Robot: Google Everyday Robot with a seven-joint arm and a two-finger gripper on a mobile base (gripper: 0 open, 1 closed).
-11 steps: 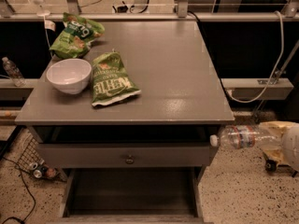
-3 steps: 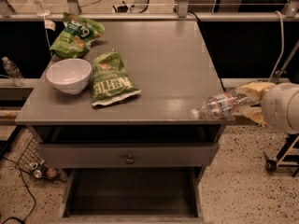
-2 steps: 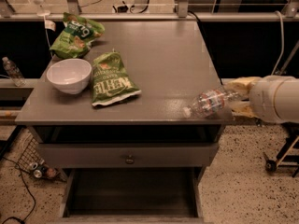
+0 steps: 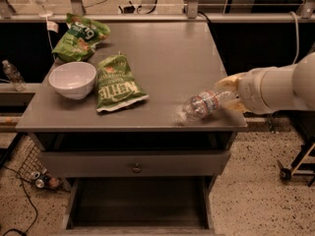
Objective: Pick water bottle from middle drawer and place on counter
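The water bottle (image 4: 205, 103) is clear with a white label and lies on its side, cap pointing left, over the front right part of the grey counter (image 4: 162, 58). I cannot tell whether it touches the surface. My gripper (image 4: 228, 95) reaches in from the right on a thick white arm. Its cream fingers are shut on the bottle's base end. Below, the middle drawer (image 4: 138, 203) stands pulled open, showing a dark floor with nothing in it. Above it is a shut drawer front with a round knob (image 4: 137, 168).
A white bowl (image 4: 73, 79) and a green chip bag (image 4: 115, 82) lie on the counter's left half, with a second green bag (image 4: 78, 36) behind. Another clear bottle (image 4: 12, 75) stands on a ledge at the far left. Cables and clutter (image 4: 39, 178) lie on the floor at left.
My gripper has carried the bottle up from beside the cabinet's right side and leftward, so it is now over the counter's front right corner.
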